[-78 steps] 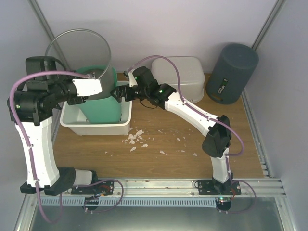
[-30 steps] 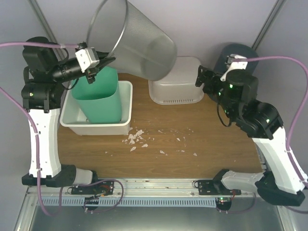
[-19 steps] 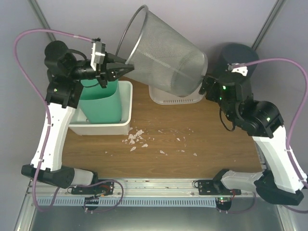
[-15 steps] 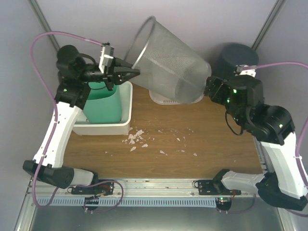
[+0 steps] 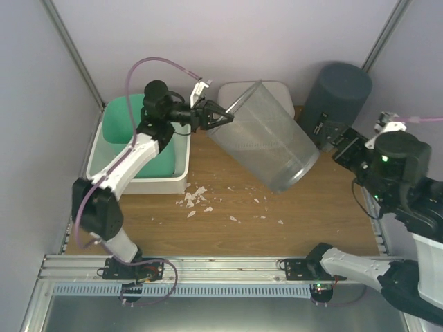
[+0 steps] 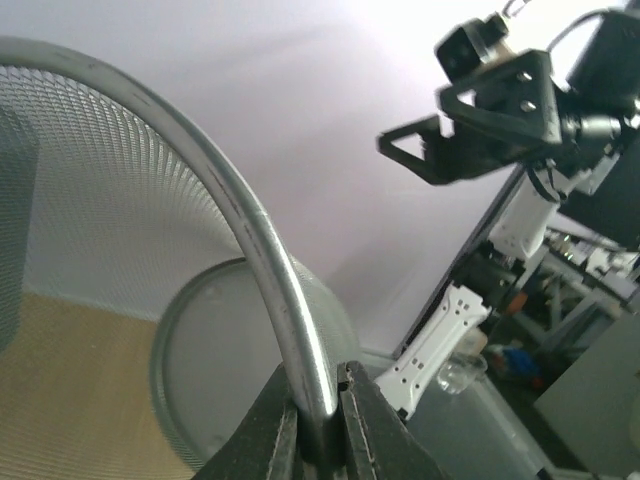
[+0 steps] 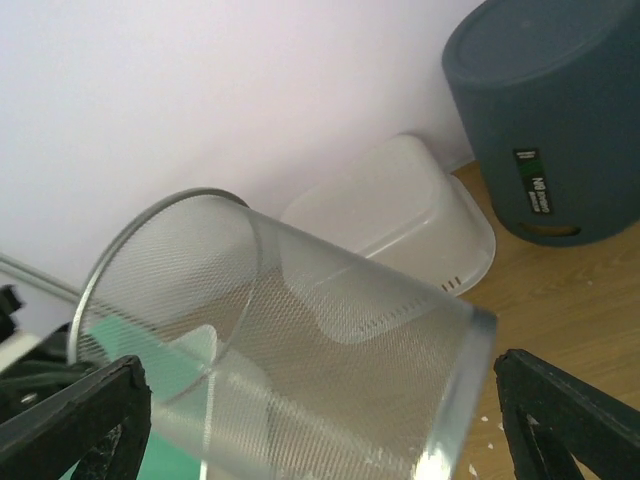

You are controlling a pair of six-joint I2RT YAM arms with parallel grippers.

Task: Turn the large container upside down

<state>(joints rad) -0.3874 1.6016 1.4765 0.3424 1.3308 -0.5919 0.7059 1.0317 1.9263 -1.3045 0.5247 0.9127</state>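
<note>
The large container is a silver mesh wastebasket (image 5: 266,145), hanging tilted on its side over the middle of the table. Its mouth points to the upper left and its solid base sits low at the right. My left gripper (image 5: 225,117) is shut on the basket's metal rim (image 6: 250,230), and the rim runs up from between the left gripper's (image 6: 318,420) two fingers. My right gripper (image 5: 344,146) stands open to the right of the base, apart from it. In the right wrist view the basket (image 7: 300,340) fills the space ahead of the right gripper (image 7: 320,420).
A green bin (image 5: 131,128) stands in a white tub (image 5: 176,181) at the left. An upturned white tub (image 5: 266,88) lies at the back behind the basket, and a dark grey round bin (image 5: 336,104) stands at the back right. White crumbs (image 5: 197,200) lie on the wooden table.
My left arm has swung the basket rightward and down from high over the tub, tipping it further over. My right gripper has drawn back to the right, away from the basket's base.
</note>
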